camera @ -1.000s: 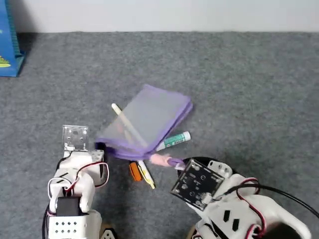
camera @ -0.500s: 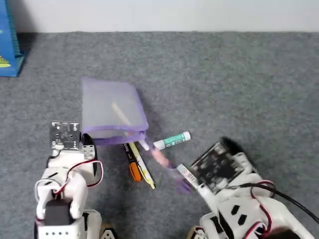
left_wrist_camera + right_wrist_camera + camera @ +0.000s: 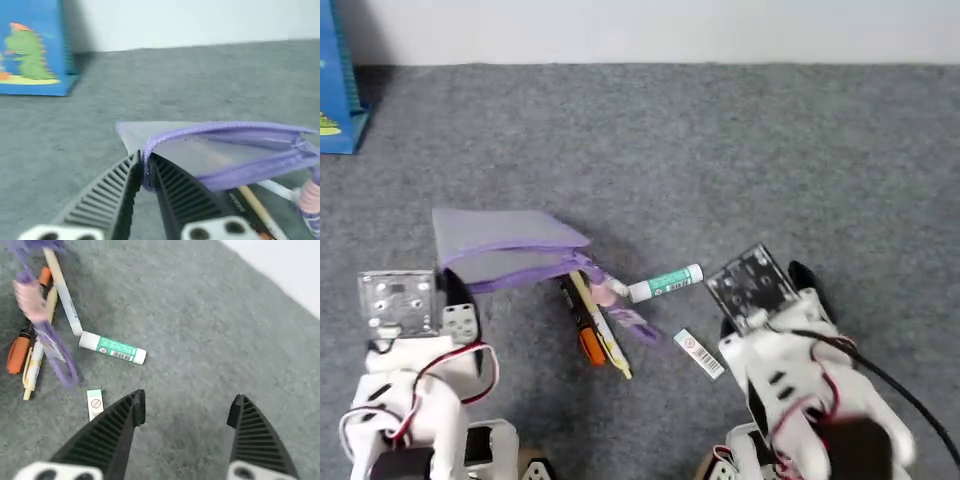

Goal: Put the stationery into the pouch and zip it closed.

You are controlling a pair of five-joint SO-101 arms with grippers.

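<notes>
Floor surface: grey carpet (image 3: 770,150) with a short, felt-like pile, uniform in colour, running unbroken to the wall.

Wall (image 3: 650,30): plain white, meeting the carpet in a straight line along the far edge.

Furniture and fittings: one blue box (image 3: 335,95) stands upright at the far left, by the foot of the wall. Its face carries a green cartoon dinosaur. Contact with the wall cannot be confirmed.

Lighting: even and diffuse. A dark shadow lies in the angle between the box and the wall; shadows elsewhere are soft and faint.
</notes>
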